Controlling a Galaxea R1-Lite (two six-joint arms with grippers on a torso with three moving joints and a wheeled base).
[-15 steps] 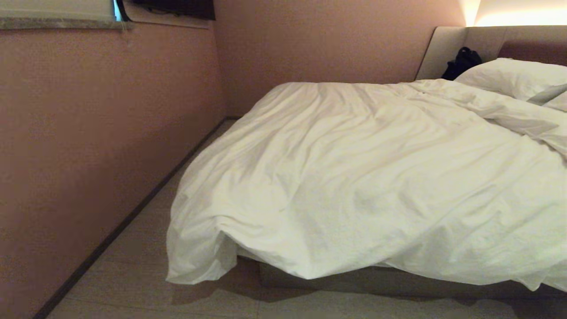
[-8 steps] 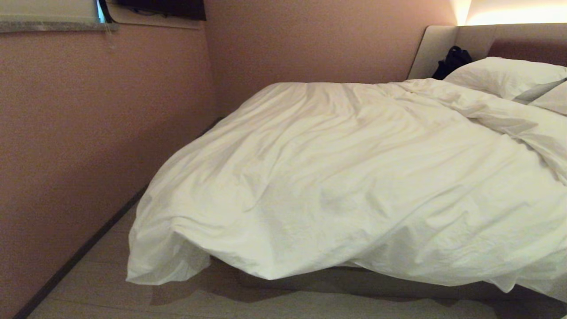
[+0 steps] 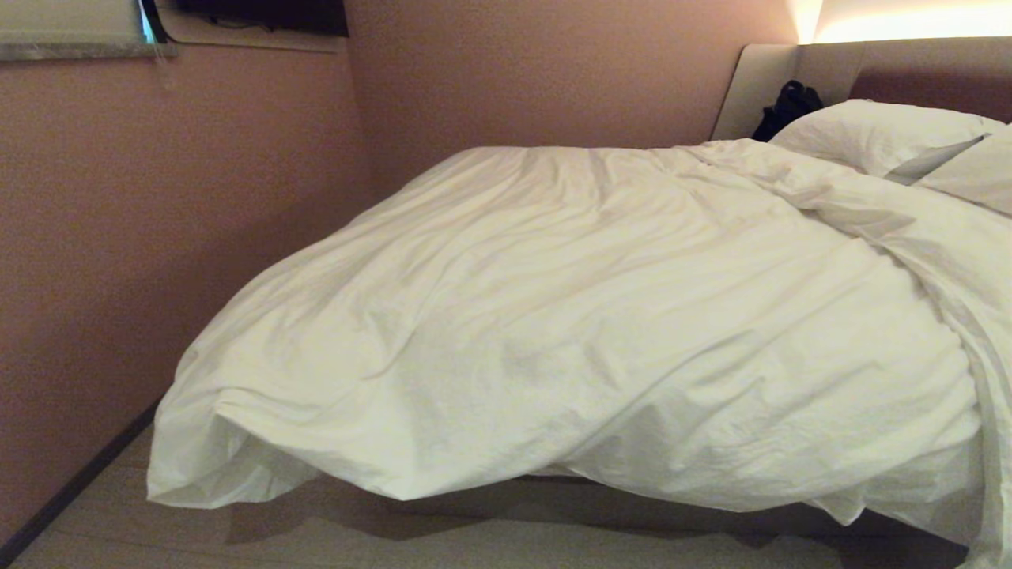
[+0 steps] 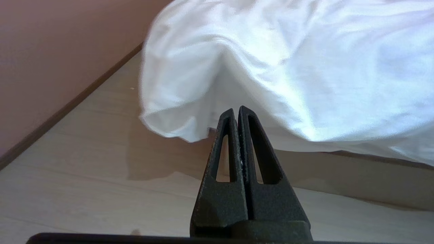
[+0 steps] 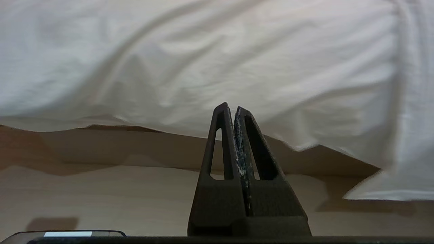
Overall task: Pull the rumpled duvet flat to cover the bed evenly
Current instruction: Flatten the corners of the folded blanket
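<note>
White cotton duvet [image 3: 601, 316], wrinkled and puffy, lying across the bed [image 3: 632, 506] and overhanging its near edge; only a shadowed strip of the bed's base shows beneath the hem. One duvet corner [image 3: 198, 466] droops toward the pale floor [image 3: 118, 545] close to the pink wall [image 3: 118, 237]. At the far end, bunched folds of the duvet lie against two white pillows [image 3: 877, 134], behind which stands the padded headboard [image 3: 870, 67]; a dark object [image 3: 783, 107], not identifiable, sits beside the pillows against the headboard.

Neither arm appears in the head view. Left gripper [image 4: 236, 109], seen in the left wrist view: jaws pressed together, nothing between them, held low over the floor and pointing at the drooping corner without touching it. Right gripper [image 5: 231, 105], seen in the right wrist view: jaws likewise closed and empty, facing the overhanging hem farther along the bed, clear of the fabric.
</note>
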